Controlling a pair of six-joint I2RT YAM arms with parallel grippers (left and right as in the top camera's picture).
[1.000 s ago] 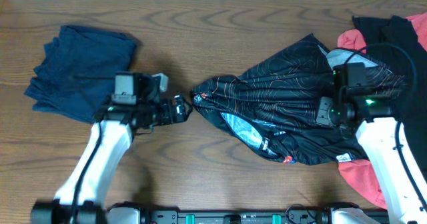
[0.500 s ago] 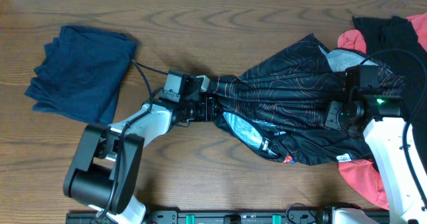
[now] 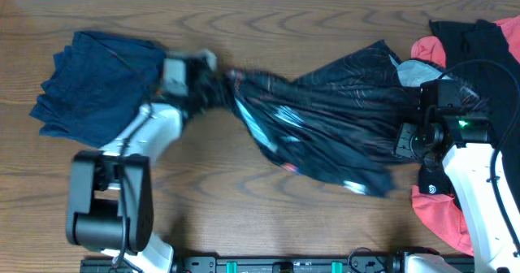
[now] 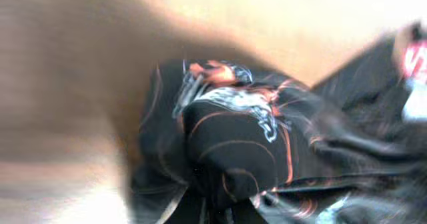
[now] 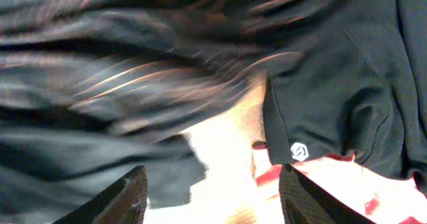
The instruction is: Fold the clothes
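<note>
Wooden worktop (image 3: 309, 21) carries the black jersey (image 3: 325, 119), stretched across its centre, right of the navy garment (image 3: 97, 86). Left tool (image 3: 218, 86) clamps the jersey's left corner; right tool (image 5: 213, 197) stands wide, holding nothing. Draw the corner low and steadily so the cloth spreads flat.

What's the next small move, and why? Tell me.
Probably the left gripper, shut on the bunched end of the black jersey, should drag it onto bare table: it lies crumpled, its other end near the coral pieces, and the right gripper is open, empty.
</note>
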